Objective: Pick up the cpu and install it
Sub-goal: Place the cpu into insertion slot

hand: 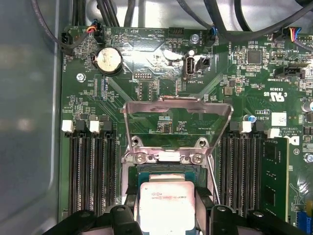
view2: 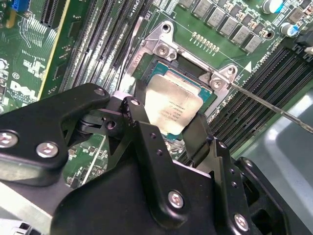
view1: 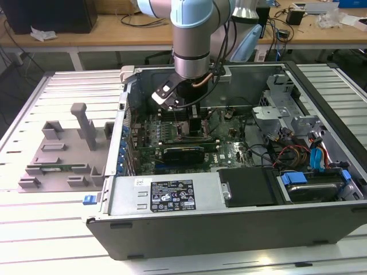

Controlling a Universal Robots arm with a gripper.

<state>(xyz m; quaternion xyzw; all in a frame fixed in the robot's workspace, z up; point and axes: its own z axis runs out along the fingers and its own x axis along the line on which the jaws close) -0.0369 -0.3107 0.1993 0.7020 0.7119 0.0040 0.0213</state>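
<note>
Arm [view1: 192, 40] reaches straight down into the open PC case [view1: 229, 226], which lies on its side on the slatted metal bench [view1: 34, 229]. Jaws sit low over the mobo [view1: 229, 152], toward the back wall of the case. Grey plastic tray [view1: 57, 154] lies on the bench just beside the case, on the exterior view's left.

In both wrist views the jaws are part open around the cpu [view2: 171, 105] [hand: 166, 203]. 2 black fingers [view2: 142, 127] are at its 2 opposite edges, silvery top facing up. The cpu is directly over the socket [hand: 131, 180], w/ its green edge showing inside the black frame. Can't tell if it is fully seated or just above the contacts. In the second wrist view it looks slightly tilted vs the frame.

Load plate [hand: 177, 104] is flipped up and open behind the socket. Thin retention lever [view2: 274, 108] is swung out to 1 side, apart from the plate. RAM slots [hand: 90, 171] flank the socket on both sides, and a coin cell [hand: 107, 60] sits further up the board.
</note>
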